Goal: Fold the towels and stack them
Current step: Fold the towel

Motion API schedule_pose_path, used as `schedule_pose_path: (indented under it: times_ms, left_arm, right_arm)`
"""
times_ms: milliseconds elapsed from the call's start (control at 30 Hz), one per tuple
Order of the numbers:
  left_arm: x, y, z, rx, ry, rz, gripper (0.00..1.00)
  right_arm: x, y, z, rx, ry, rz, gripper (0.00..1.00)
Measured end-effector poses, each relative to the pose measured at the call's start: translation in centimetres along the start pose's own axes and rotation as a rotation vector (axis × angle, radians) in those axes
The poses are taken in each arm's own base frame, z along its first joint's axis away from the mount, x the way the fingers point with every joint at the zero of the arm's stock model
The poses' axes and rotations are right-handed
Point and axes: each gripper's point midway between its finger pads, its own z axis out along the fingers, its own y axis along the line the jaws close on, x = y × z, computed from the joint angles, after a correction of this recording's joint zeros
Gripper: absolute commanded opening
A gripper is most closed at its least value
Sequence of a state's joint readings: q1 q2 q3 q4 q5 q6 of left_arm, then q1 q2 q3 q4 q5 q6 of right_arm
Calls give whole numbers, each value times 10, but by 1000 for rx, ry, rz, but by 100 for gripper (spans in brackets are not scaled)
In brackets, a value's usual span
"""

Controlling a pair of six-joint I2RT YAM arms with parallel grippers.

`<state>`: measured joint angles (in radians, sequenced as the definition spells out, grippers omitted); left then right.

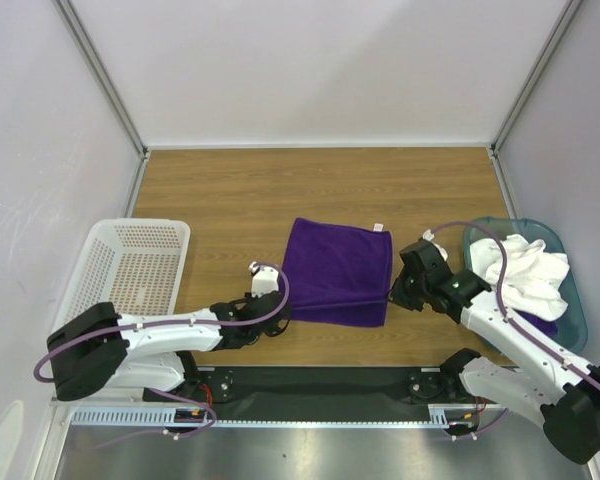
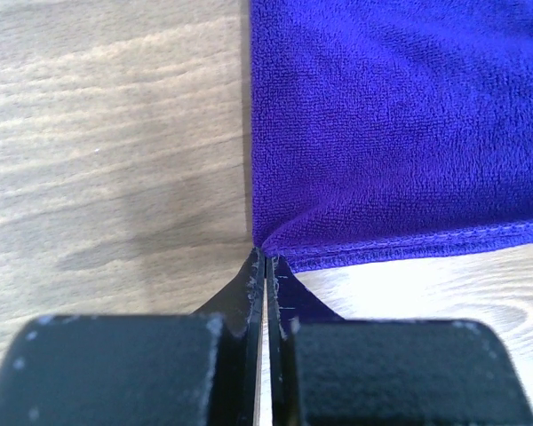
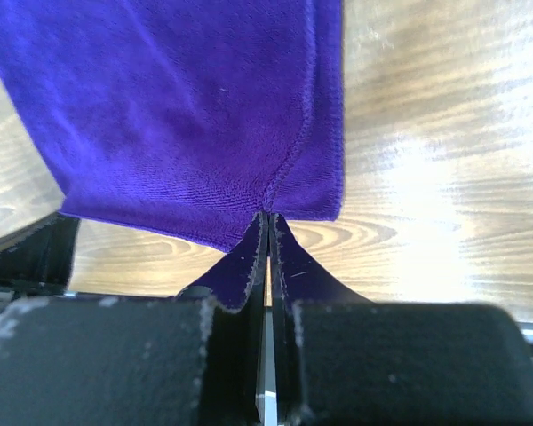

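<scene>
A deep-purple towel [image 1: 338, 270] lies flat in the middle of the table, with a small white tag [image 1: 378, 227] at its far right corner. My left gripper [image 1: 283, 304] is shut on its near left corner, and the left wrist view shows the hem puckered at the closed tips [image 2: 265, 255]. My right gripper [image 1: 394, 293] is shut on the near right corner, with the cloth [image 3: 186, 98] gathered into its tips [image 3: 268, 216] and lifted slightly. A large white towel [image 1: 525, 270] sits crumpled in the teal bin [image 1: 574, 300], with a bit of purple cloth [image 1: 542, 323] under it.
A white perforated basket [image 1: 130, 262] stands at the left edge of the table. The teal bin is at the right, close behind the right arm. White walls enclose the table on three sides.
</scene>
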<state>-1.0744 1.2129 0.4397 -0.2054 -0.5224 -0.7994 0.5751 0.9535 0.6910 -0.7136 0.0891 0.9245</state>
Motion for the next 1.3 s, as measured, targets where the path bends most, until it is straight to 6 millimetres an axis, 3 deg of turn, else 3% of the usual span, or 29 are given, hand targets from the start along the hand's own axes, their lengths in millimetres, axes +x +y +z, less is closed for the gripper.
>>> schedule_pose_path:
  times_ms: [300,767,867,967,1000,1100,1200,1300]
  left_arm:
    - [3,3,-2,-23,14,27,0]
    - [6,12,-6,-60,30,50,0]
    - [6,13,-6,-64,32,54,1]
    - [6,14,-7,-67,35,62,4]
    - [7,15,-7,-68,37,68,7]
    - [7,17,-9,-68,41,88,12]
    - [7,18,-13,-59,43,106,22]
    - [3,16,-19,-39,39,107,35]
  right_arm:
    - [42,-35,21,75,102,11,0]
    - [74,-41,42,80,196,6,3]
    - [78,-38,45,72,217,1,9]
    - [82,-36,47,71,243,-7,31]
    - [82,-34,46,67,247,-16,44]
    - [74,-25,39,67,245,-52,59]
    - [49,-5,26,44,195,-87,62]
    - [0,22,13,-17,86,-78,62]
